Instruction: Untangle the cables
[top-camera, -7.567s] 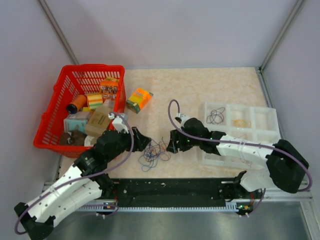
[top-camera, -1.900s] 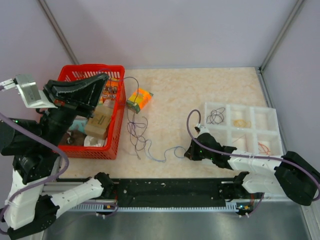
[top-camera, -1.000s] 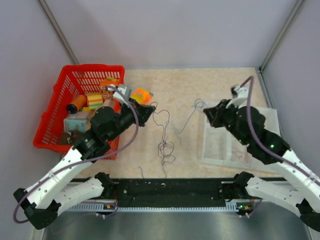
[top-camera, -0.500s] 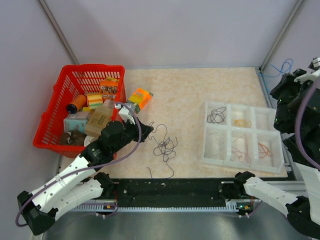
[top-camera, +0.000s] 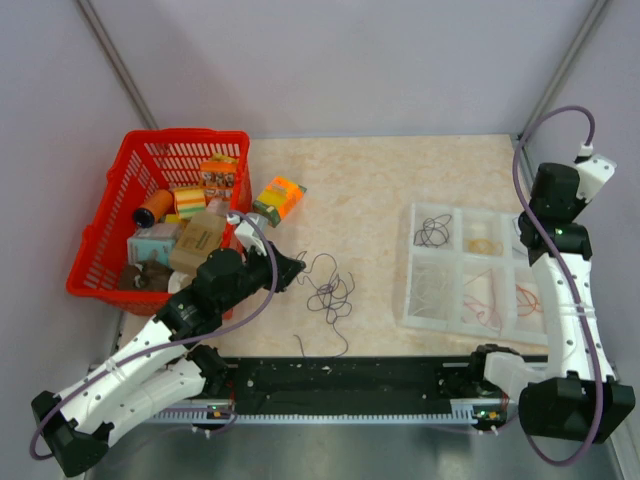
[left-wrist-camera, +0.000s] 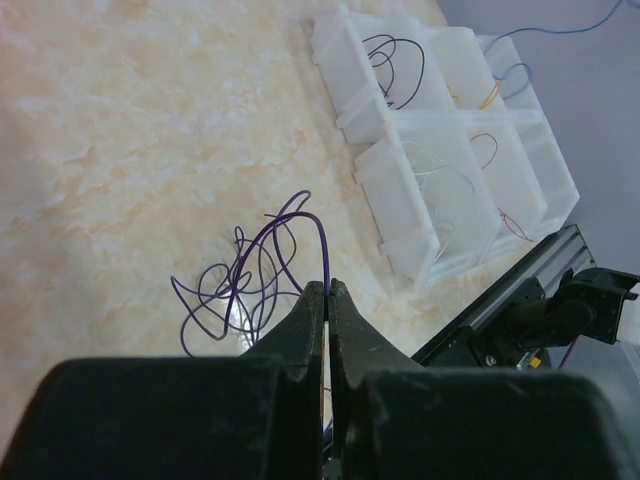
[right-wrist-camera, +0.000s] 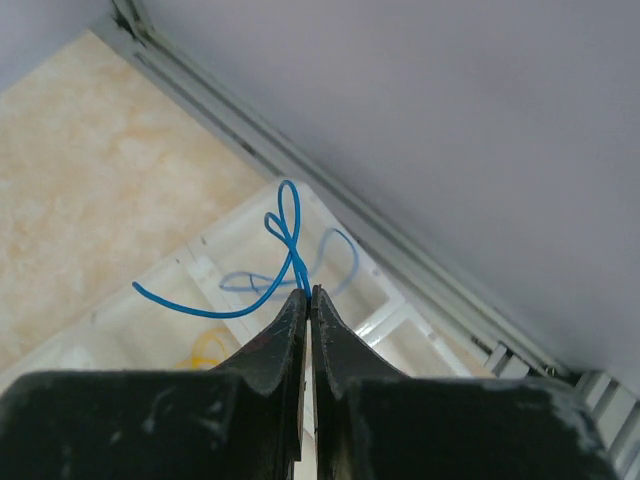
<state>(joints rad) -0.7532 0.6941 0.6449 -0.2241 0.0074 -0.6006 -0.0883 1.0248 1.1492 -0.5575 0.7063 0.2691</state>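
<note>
- Sorting one strand at a time: your right hand (right-wrist-camera: 307, 293) is pinched together on the blue cable (right-wrist-camera: 290, 250). The cable dangles in small loops over the tray (right-wrist-camera: 200, 262), apparently above the far corner compartment, beside the one that holds the yellow cable (right-wrist-camera: 205, 350).
- Your left hand (left-wrist-camera: 327, 288) is clamped on one end of the purple cable (left-wrist-camera: 240, 295). The rest of that cable lies in a loose knot on the counter (top-camera: 400, 180), well apart from the tray.
- The black cable (top-camera: 432, 232) lies coiled in the tray's far-left compartment. The near compartments hold other fine strands, too thin to name with certainty.
- The step in hand is judged to be depositing the blue cable.
- Lower your right hand until the loops rest inside the compartment walls, and only then part the fingers. A wire this light may spring out or cling to a pad, so release low and lift straight up.
- Check from the top view that no loop drapes over the divider into the yellow cable's compartment.
- Hold your left hand quiet during the drop, so that the purple cable is not dragged across the counter.
- When you raise the purple cable, do so slowly. Its loops cross one another, and a quick pull is likely to tighten them rather than free them.
</note>
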